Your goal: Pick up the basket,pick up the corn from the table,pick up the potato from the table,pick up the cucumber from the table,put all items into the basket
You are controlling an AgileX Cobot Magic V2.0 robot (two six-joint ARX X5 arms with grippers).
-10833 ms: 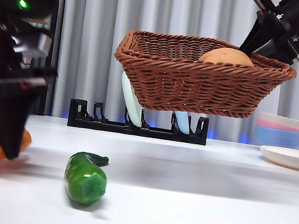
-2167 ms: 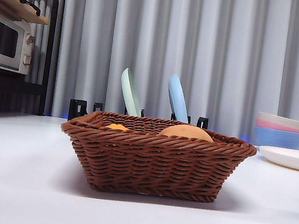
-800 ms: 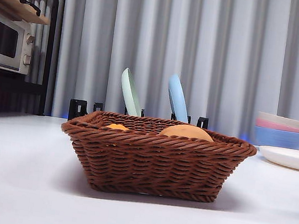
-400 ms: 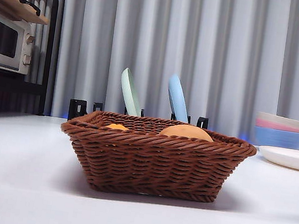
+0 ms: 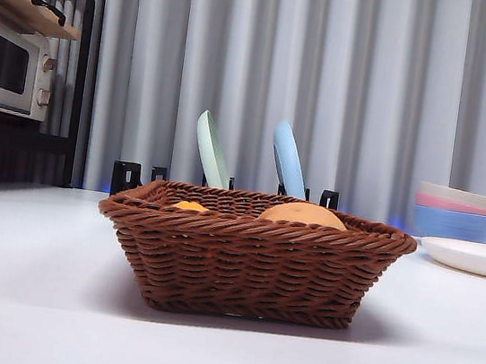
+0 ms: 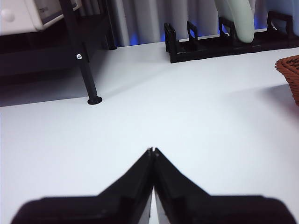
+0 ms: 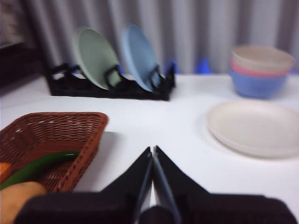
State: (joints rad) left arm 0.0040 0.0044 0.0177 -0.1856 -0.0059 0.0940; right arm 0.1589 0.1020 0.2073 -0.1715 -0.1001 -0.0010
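Surface (image 5: 19,295): white, carrying the basket mid-way across.
Basket (image 5: 250,260): standing flat.
Corn (image 5: 191,205): inside, only its top showing over the rim.
Potato (image 5: 304,214): inside the basket.
Cucumber (image 7: 39,165): inside, along one wall.
Left gripper (image 6: 153,151): fingers pressed together, empty, above bare surface.
Right gripper (image 7: 153,150): fingers pressed together, empty, beside the basket.

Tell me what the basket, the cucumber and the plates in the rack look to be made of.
The basket: brown woven wicker or a plastic imitation, with braided rim and visible strands. The cucumber: probably moulded plastic, glossy bright green, though the right wrist view is blurred. The green plate and the blue plate: smooth matte pastel, plastic or similar; the look leaves it open.
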